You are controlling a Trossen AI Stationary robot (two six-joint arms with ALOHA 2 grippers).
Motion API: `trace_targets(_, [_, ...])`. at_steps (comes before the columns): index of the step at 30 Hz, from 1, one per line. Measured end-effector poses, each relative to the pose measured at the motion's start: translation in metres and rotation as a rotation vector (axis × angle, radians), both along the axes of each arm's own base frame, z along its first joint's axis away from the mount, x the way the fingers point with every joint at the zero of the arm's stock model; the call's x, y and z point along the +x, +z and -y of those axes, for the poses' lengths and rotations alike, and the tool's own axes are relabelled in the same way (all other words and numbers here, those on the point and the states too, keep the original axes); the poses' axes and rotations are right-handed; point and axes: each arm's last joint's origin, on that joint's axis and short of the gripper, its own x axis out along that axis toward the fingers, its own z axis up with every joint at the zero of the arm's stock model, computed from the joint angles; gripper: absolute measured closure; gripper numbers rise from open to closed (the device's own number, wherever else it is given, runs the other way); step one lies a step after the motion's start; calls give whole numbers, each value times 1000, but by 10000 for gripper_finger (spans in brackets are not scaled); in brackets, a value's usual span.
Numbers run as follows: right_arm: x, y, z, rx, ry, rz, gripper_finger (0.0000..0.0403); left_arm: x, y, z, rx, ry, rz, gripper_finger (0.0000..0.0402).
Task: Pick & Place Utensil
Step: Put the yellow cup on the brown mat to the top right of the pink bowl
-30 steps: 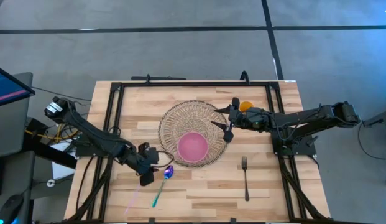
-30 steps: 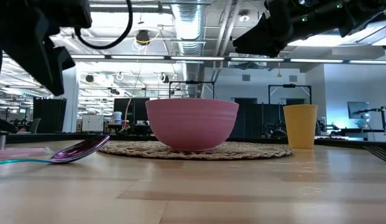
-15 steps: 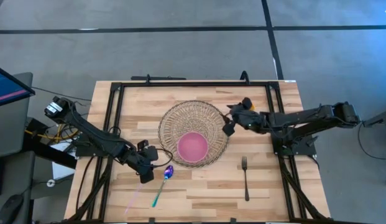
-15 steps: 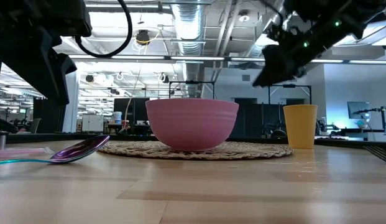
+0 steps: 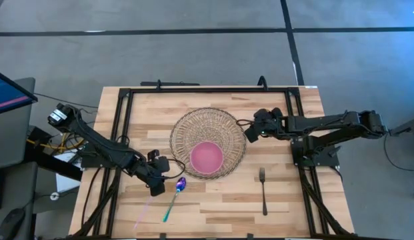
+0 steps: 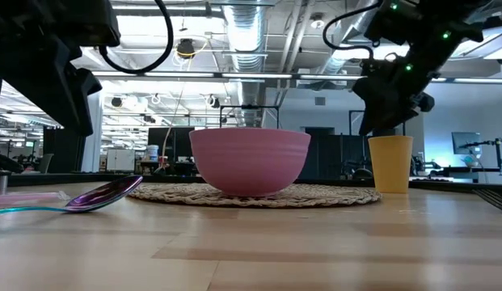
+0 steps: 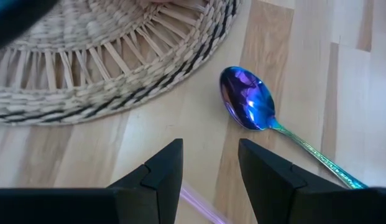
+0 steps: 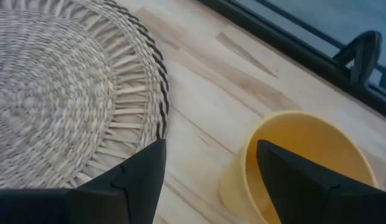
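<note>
Wooden bench (image 5: 213,200), woven mat (image 5: 207,143) mid-surface.
We see our left gripper (image 7: 208,163) empty, fingers parted beside the iridescent spoon (image 7: 247,107); our right gripper (image 8: 208,163), parted, empty, above the yellow cup (image 8: 304,158).

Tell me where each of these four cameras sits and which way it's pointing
High view: overhead, looking straight down; both dark arms show, round woven straw mat centred.
Low view: at tabletop height, looking level past the pink ribbed bowl into the room; arms enter from above.
Left wrist view: on the left arm, facing the iridescent purple metal spoon; left claw open.
Right wrist view: on the right arm, facing the yellow plastic cup; right claw open.
Shared: both wrist views show the mat's edge.
</note>
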Motion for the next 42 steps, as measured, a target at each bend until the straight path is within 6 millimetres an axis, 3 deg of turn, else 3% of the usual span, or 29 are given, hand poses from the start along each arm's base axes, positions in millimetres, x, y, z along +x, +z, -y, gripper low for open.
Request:
trace_targets(8, [-4,-2,0,29,-53,0,160,0,0,0,14,-18,5,245])
trace_targets(15, [-11,-9,0,66,-116,-16,200,0,0,0,14,-19,5,245])
trace_targets(19, [-11,-10,-1,75,-112,-18,247,0,0,0,14,-19,4,245])
trace_targets(27, [-10,-9,-1,65,-88,-35,390,0,1,0,13,-19,5,245])
trace_targets(32, [2,11,-2,64,-47,47,384,0,1,0,13,-19,5,245])
trace_targets(37, [22,43,-12,-11,112,158,397,1,1,0,11,-19,9,245])
trace_targets(42, [45,58,-26,-55,250,168,398,1,1,1,10,-19,11,245])
